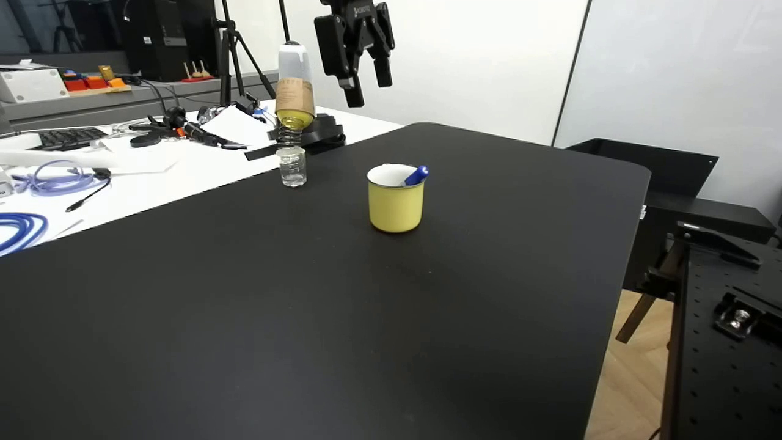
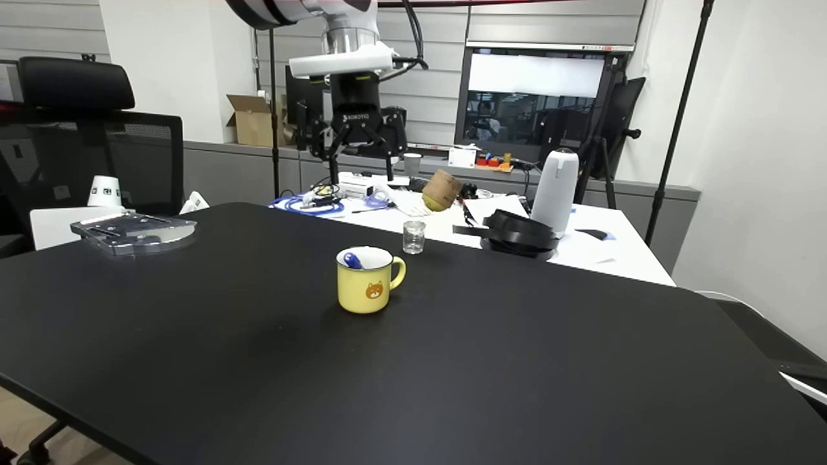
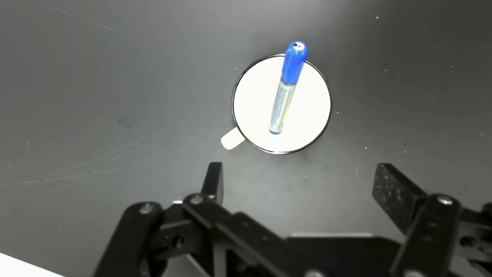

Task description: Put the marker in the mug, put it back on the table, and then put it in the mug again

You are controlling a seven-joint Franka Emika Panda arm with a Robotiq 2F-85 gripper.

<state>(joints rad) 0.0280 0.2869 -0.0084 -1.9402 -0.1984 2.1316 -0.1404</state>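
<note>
Plain white panel walls (image 1: 476, 67) form the backdrop to the black, block-tipped fingers (image 3: 396, 196) in an exterior view. Matte black, straight-edged tabletop (image 2: 517, 361): extends well below the fingers. Cluttered, flat white desk (image 1: 140, 188): beside the tabletop, also below the fingers. Flat, transparent stack of panels (image 2: 136, 234): on the tabletop, off to one side of the fingers and unlikely to hinder them. Fingers: spread wide apart, nothing held between them.

Squat, pale-yellow, cylindrical mug (image 1: 396, 208) with white interior: upright on the tabletop, lower than the fingers and just ahead of their gap in the wrist view; its handle (image 3: 232, 138) lies toward one finger. Small, clear tumbler (image 1: 292, 168): on the tabletop, lower than the fingers, apart from the mug.

Slim marker (image 3: 287, 89) with blue cap and pale barrel: inside the mug, tilted, its cap projecting past the rim on the side farther from the fingers. Whether first or second placing: cannot be told. Judged handling: light, stiff, smooth and robust, but apt to pivot on the rim. Best hold: across the cap, one finger either side. Chief obstacle: the mug's wall, which shields the lower barrel and could be knocked by fingers reaching too low.
</note>
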